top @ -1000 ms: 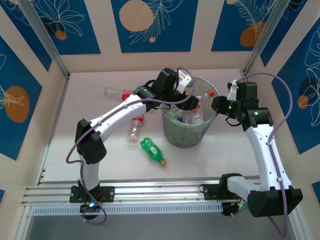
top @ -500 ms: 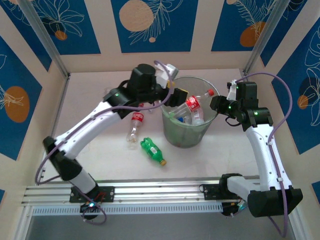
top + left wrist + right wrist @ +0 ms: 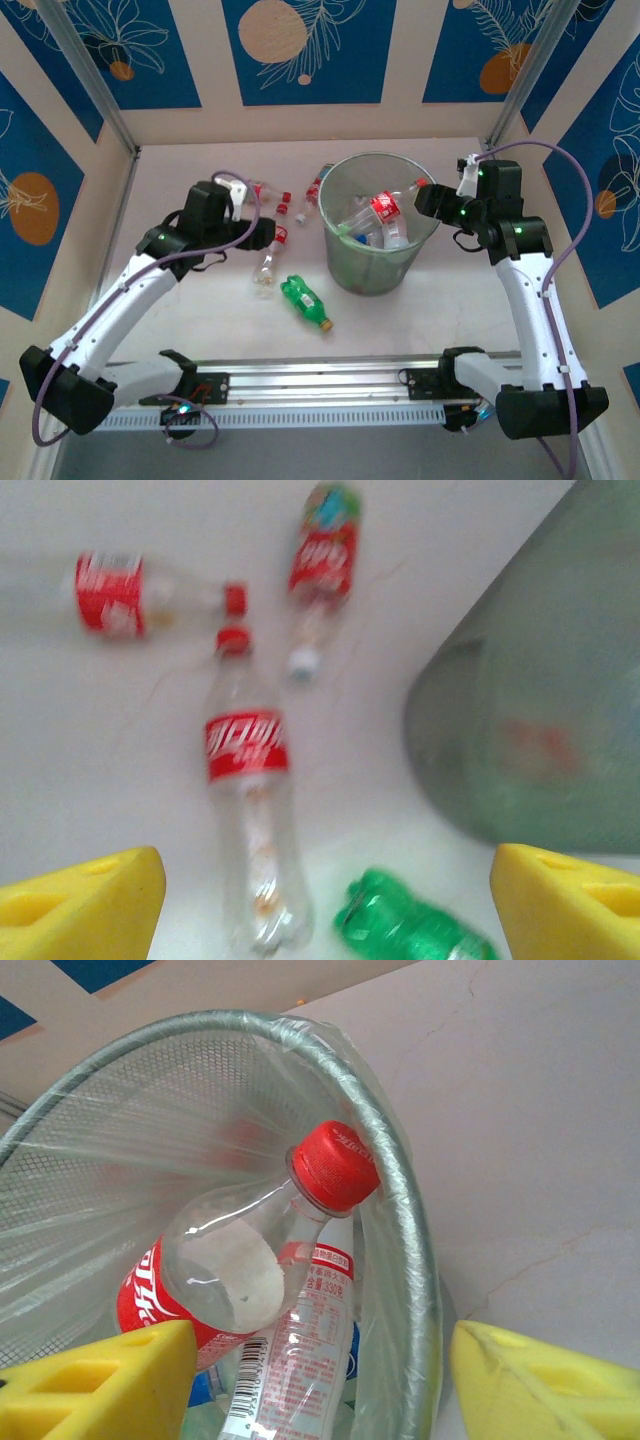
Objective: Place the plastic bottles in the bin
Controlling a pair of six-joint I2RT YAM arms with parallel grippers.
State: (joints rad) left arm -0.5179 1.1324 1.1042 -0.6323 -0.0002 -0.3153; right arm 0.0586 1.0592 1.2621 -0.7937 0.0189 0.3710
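L gripper [image 3: 325,900] is spread wide, nothing in it, over a red-label bottle [image 3: 250,810] lying on the table [image 3: 200,300]. Green bottle [image 3: 410,925] is just beside it, w/ 2 other bottles [image 3: 322,560] further off. R gripper [image 3: 322,1380] is apart too, empty, at the bin [image 3: 400,1190] rim. Red-cap bottle [image 3: 250,1260] leans inside the bin.

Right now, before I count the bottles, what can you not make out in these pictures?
Left wrist view: blurred, so the print on the red-label bottle is unreadable.
Left wrist view: the green bottle is cut off by the bottom edge.
Top view: the bottles inside the bin overlap, so their number is unclear.
Right wrist view: the base of the red-capped bottle is hidden behind a finger of the right gripper.
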